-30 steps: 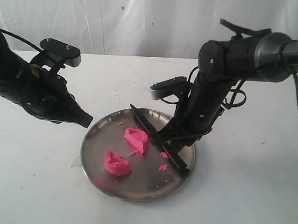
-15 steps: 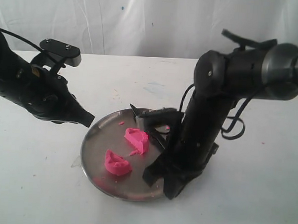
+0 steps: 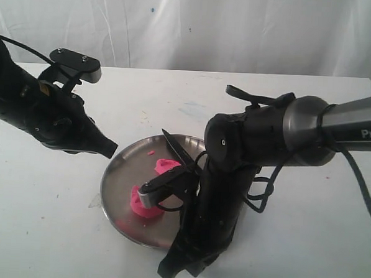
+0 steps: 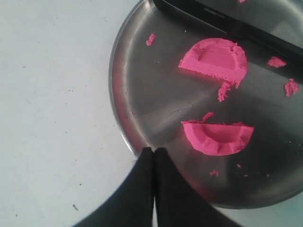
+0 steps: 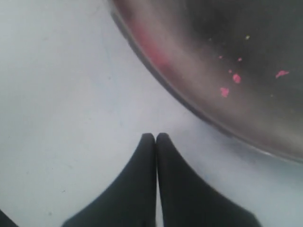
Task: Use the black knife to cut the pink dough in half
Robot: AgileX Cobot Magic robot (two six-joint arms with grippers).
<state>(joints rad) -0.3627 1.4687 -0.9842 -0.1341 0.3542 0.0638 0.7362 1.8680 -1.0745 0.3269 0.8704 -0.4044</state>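
The pink dough lies in two half-moon lumps on the round steel plate [image 4: 118, 109]: one half [image 4: 215, 59] beside the black knife [image 4: 227, 26], the other [image 4: 218, 137] nearer my left gripper. In the exterior view the far half [image 3: 167, 166] shows, and the near half [image 3: 134, 202] is partly hidden by my right arm. The knife [image 3: 177, 148] rests on the plate with only its pointed blade showing. My left gripper [image 4: 154, 150] is shut and empty at the plate's left rim [image 3: 110, 149]. My right gripper [image 5: 155, 136] is shut and empty, low over the table just off the plate's near rim [image 3: 164, 276].
Tiny pink crumbs [image 5: 230, 85] dot the plate [image 5: 227, 71]. The white table [image 3: 44, 231] surrounds the plate [image 3: 118, 179], and a white backdrop [image 3: 191, 27] hangs behind. My right arm [image 3: 233, 179] stands across the plate's right half.
My right arm has swung off the knife's handle, toward the front and down past the plate's near rim. The knife stays on the plate. The left arm has not moved.
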